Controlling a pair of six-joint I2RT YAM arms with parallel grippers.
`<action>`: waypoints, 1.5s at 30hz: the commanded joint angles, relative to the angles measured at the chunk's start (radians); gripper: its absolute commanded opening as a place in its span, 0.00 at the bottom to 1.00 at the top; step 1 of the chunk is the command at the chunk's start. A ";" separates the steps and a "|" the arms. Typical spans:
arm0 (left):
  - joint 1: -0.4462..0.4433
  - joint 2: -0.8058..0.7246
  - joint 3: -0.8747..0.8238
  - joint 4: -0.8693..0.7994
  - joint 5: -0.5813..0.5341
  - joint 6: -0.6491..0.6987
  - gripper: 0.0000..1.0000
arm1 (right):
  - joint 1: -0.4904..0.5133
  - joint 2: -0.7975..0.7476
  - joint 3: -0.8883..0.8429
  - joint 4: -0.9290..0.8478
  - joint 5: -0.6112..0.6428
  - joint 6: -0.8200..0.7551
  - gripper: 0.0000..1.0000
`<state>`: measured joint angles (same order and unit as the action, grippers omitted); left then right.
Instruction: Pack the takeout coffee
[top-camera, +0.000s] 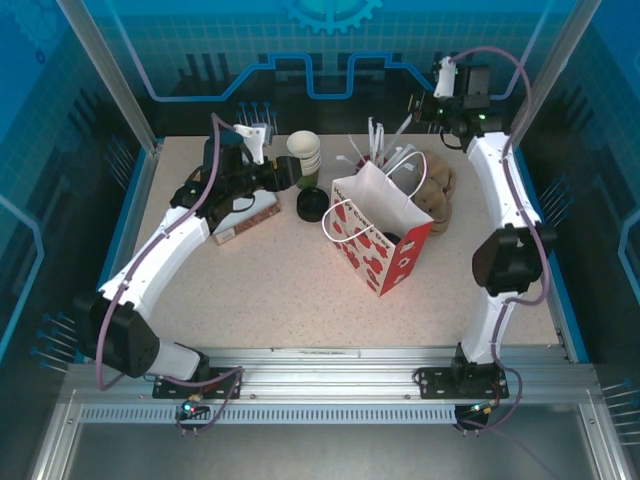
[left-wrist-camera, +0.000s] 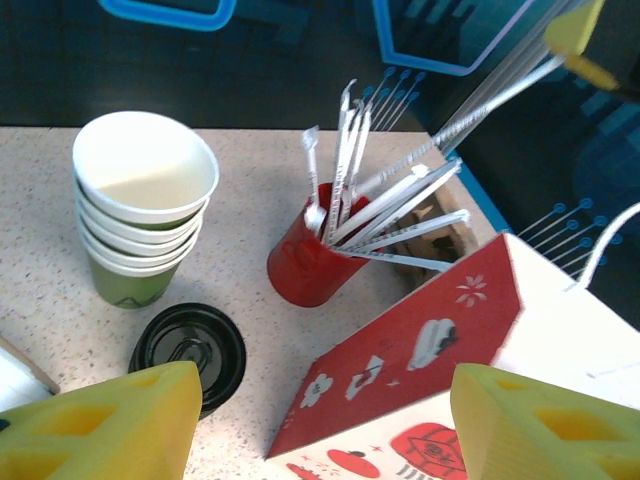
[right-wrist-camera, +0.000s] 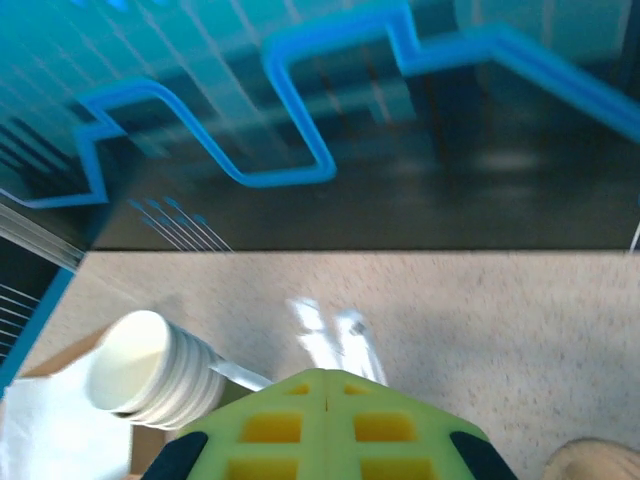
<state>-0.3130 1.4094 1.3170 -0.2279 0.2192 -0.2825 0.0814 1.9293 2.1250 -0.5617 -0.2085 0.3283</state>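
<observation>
Step in hand, as judged: the pick-up of a straw, with a dark-lidded item already in the bag. A stack of lidless green cups stands upright on the worktop (top-camera: 290, 290) just left of the paper bag (top-camera: 380, 235), apart from it. The left claw (left-wrist-camera: 322, 405) hangs released just left of the cups, jaws spread, grasping nothing. The right claw (right-wrist-camera: 325, 400) is clenched on a straw, raised well behind the bag. The next move calls for the right claw to carry the straw over the bag's mouth, clear of the handles. A loose black lid lies in front of the cups and a red cup of straws (left-wrist-camera: 305, 265) behind the bag; both crowd the approach. The worktop is pale, speckled and flat, with a blue edge. Blue-patterned panels (top-camera: 320, 40) enclose the room.
</observation>
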 joint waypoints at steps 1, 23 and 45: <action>-0.023 -0.075 -0.012 0.007 0.039 0.009 0.69 | 0.046 -0.129 0.089 -0.076 0.074 -0.069 0.04; -0.095 -0.309 -0.152 -0.006 0.042 -0.063 0.69 | 0.395 -0.616 -0.136 -0.353 0.365 -0.264 0.02; -0.104 -0.269 -0.219 0.033 -0.071 -0.025 0.69 | 0.406 -0.440 -0.536 -0.027 0.245 -0.202 0.08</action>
<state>-0.4091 1.1355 1.1122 -0.2260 0.1886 -0.3363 0.4725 1.4761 1.6398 -0.6853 0.0589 0.1066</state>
